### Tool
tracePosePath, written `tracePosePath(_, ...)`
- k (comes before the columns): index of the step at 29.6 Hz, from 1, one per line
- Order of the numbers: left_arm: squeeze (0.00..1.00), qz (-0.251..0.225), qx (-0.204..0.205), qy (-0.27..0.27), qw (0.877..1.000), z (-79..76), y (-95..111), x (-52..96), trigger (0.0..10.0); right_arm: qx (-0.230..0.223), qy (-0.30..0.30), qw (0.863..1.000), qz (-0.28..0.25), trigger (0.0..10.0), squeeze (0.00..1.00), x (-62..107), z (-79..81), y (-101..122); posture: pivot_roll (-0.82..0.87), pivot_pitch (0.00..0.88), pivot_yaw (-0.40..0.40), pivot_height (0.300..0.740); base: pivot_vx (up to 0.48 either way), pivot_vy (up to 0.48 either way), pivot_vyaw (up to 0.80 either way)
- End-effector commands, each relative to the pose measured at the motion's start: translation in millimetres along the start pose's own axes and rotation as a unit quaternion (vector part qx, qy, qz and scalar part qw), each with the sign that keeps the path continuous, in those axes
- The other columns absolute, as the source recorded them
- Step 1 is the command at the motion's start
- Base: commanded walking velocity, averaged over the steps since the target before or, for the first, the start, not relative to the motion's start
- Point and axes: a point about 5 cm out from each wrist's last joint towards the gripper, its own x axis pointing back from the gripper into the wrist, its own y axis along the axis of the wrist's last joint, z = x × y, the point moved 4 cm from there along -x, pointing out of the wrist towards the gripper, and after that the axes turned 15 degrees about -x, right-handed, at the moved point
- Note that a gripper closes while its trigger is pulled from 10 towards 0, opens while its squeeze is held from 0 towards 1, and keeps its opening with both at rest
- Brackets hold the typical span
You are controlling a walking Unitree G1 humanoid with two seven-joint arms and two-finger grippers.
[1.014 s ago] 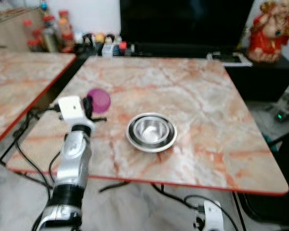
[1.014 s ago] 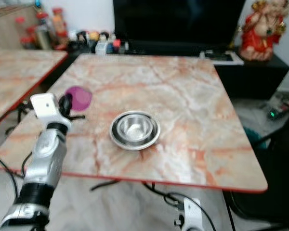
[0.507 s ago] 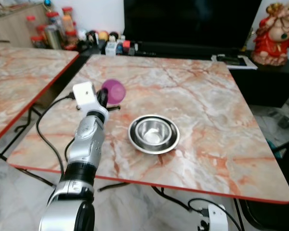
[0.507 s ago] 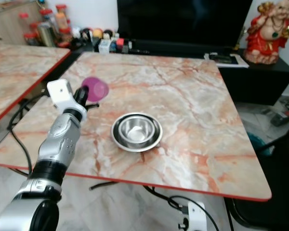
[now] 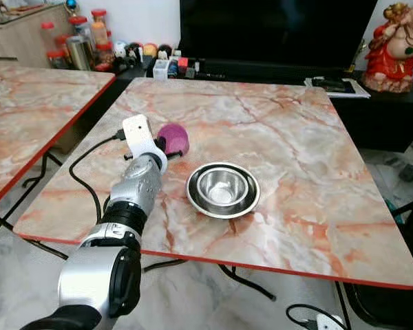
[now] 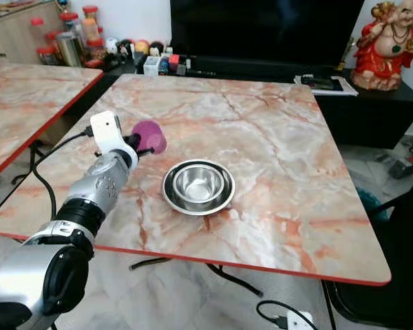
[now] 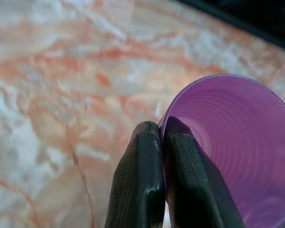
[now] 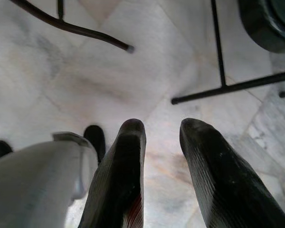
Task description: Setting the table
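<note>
A: What is the biggest thing here?

B: A marble table [image 5: 310, 137] with a red edge, square, pink and white. A second table [image 5: 27, 103] of the same kind stands to its left. Behind them a dark TV [image 5: 275, 27] sits on a low black stand, with jars [image 5: 76, 41] to the left and a red figurine [image 5: 403, 41] to the right

A: And on the table?

B: A steel bowl [image 5: 222, 190] sits near the front middle. Just left of it, a purple cup [image 5: 173, 139] is held above the tabletop, tilted on its side

A: What holds the cup?

B: The left gripper [image 7: 162, 142]. Its silver arm [image 5: 134, 199] reaches in from the lower left, and its two black fingers [image 7: 138, 185] are clamped together on the cup's rim, one inside, one outside

A: And the other gripper?

B: The right gripper [image 8: 161, 137] hangs low over a pale tiled floor [image 8: 85, 80], its fingers apart and holding nothing. Dark table legs [image 8: 228, 85] cross the floor beyond it
</note>
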Motion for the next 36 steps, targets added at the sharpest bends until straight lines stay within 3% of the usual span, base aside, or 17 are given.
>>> tracePosePath(1, 0.0, 0.011, -0.007, -0.003, 1.0, -3.5, 2.6, -1.4, 10.0, -0.012, -0.003, 1.0, -0.009, 10.0, 0.0, 0.6, -3.2, 1.9, -0.16, 0.0, -0.004, 0.74, 0.0, 0.0, 0.0)
tracePosePath(6, 0.0, 0.038, -0.04, 0.003, 0.998, -4.9, -8.6, -1.9, 10.0, -0.017, -0.01, 1.0, -0.004, 10.0, 0.0, 3.2, -8.4, -6.0, -0.17, 0.0, 0.008, 0.74, 0.0, 0.0, 0.0)
tracePosePath(10, 0.0, 0.03, -0.039, 0.011, 0.999, -6.2, -6.5, -2.3, 10.0, -0.02, -0.012, 1.0, -0.004, 10.0, 0.0, 4.4, -10.7, -9.0, -0.17, 0.0, 0.012, 0.74, 0.0, 0.0, 0.0)
tracePosePath(13, 0.0, 0.015, -0.064, 0.033, 0.997, -2.7, 1.9, -3.0, 10.0, -0.024, -0.015, 1.0, -0.005, 10.0, 0.0, 5.1, -12.7, -10.1, -0.18, 0.0, 0.016, 0.74, 0.0, 0.0, 0.0)
tracePosePath(18, 0.0, 0.01, -0.064, 0.047, 0.997, -0.2, 6.3, -3.5, 10.0, -0.029, -0.018, 0.999, -0.005, 10.0, 0.0, 5.7, -13.8, -11.7, -0.18, 0.0, 0.022, 0.74, 0.0, 0.0, 0.0)
tracePosePath(36, 0.0, 0.037, -0.042, 0.078, 0.995, 5.4, -6.8, -2.3, 10.0, -0.036, -0.029, 0.999, 0.0, 10.0, 0.0, 9.2, -21.8, -20.1, -0.2, 0.0, 0.03, 0.74, 0.0, 0.0, 0.0)
